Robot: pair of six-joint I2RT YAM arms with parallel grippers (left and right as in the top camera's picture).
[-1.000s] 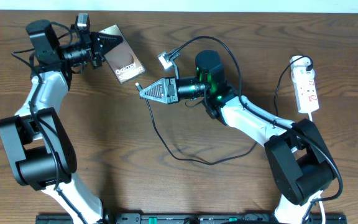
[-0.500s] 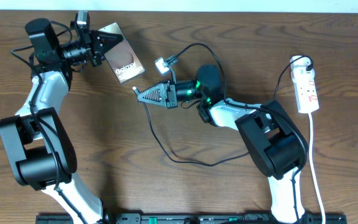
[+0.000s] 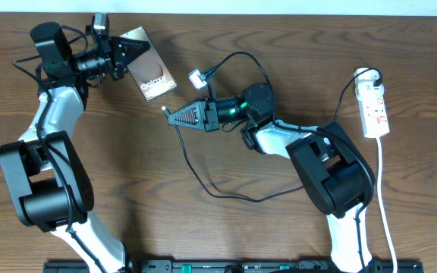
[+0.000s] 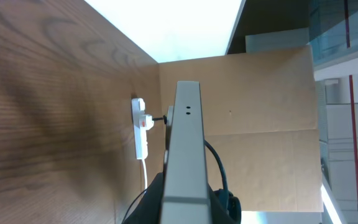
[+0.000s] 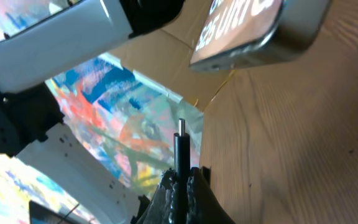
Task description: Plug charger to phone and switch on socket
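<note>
1. Clamping the phone (image 3: 155, 76) at its far-left end with the left gripper (image 3: 133, 53), squeezing it from both sides over the far-left part of the table (image 3: 112, 167); showing the white "Galaxy" text face-up in the overhead view; not telling clearly whether the phone is touching the wood.
2. Presenting the phone edge-on in the left wrist view (image 4: 184, 155) as a slim pale strip with two small holes near its free end, with dark fingers (image 4: 146, 202) pressing in on either side at the bottom.
3. Pinching the charger (image 3: 203, 184) just behind its plug tip (image 3: 164, 109) with the right gripper (image 3: 170, 113), closed tight on the cable; aiming the tip toward the phone's nearer end, close to it but apart.
4. Showing the plug tip (image 5: 180, 132) standing upright in the right wrist view, sticking out past the closed fingers (image 5: 161, 199), with the phone's end (image 5: 253, 31) above and to the right and a gap between the two.
5. Trailing the thin black cable from the right gripper down in a wide loop across the middle of the table, then running back up and over to the white socket at the far right of the table.
6. Lying at the far-right part of the table, well apart from both grippers: the socket (image 3: 373, 106), white with red marks on top, with its white cord (image 3: 386, 208) running toward the near edge.
</note>
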